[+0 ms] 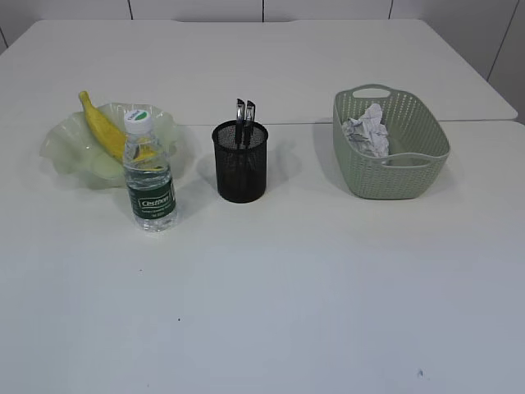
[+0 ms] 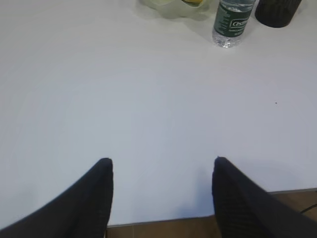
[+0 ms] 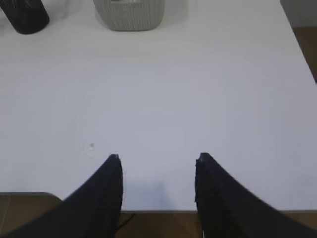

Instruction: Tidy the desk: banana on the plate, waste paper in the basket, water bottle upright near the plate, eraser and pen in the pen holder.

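**White bench looked almost all tidy**

Yellow banana [image 1: 102, 125] lay on the pale green plate [image 1: 61, 148] at the left. The water bottle [image 1: 149, 176] stood upright just in front of the plate, with its white cap on top. That job looked done.

The black mesh pen holder [image 1: 240, 162] stood in the middle. Two dark pen tops [image 1: 244, 111] stuck up out of it. An eraser could not be seen, so it may have been down inside, but that was too hidden to tell.

The green basket [image 1: 410, 176] sat on the right. A ball of crumpled waste paper [image 1: 368, 130] lay in it, toward the left.

Nothing loose lay on the bench [image 1: 287, 312]. So the task seemed finished, or very nearly.

The left fingers [image 2: 161, 186] were spread well apart over the near edge and held nothing. The right fingers [image 3: 157, 183] were spread apart too, and were also empty.
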Tool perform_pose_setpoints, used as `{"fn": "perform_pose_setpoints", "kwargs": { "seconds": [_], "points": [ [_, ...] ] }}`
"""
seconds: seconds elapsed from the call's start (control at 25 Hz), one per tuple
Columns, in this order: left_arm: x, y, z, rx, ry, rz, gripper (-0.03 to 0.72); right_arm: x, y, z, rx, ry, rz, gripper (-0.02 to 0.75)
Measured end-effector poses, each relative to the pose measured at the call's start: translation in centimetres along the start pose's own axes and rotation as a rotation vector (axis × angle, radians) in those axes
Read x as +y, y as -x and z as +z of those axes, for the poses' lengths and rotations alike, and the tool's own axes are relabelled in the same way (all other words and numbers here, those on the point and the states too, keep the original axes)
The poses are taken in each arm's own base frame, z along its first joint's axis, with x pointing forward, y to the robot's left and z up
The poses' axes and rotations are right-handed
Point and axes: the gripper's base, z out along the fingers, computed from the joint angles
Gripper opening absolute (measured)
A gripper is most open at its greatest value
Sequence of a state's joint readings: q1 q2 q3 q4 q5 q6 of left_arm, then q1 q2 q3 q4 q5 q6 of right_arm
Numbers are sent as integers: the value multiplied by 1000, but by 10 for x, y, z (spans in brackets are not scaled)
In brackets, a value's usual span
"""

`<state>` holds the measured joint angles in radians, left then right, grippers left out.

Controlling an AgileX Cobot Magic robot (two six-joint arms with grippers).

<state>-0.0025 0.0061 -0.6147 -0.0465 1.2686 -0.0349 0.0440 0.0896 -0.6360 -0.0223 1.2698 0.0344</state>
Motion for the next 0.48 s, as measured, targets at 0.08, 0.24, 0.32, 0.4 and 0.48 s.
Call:
{"fn": "perform_pose_setpoints", "kwargs": {
  "seconds": [0.08, 0.24, 0.32, 0.4, 0.48],
  "points": [
    [1, 0, 0, 0, 13, 4, 443, 0, -9, -8, -62, 2, -10, 362],
    [2, 0, 0, -1, 20, 6, 442, -1, -15, -11, -93, 2, -14, 361],
    [2, 0, 0, -1, 24, 7, 442, 0, -16, -8, -80, 4, -14, 361],
    [3, 0, 1, 3, 30, 9, 442, 0, -19, -3, -60, 7, -18, 362],
    [3, -2, 4, 15, 34, 10, 442, 0, -22, 3, -38, 9, -22, 362]
  ]
}}
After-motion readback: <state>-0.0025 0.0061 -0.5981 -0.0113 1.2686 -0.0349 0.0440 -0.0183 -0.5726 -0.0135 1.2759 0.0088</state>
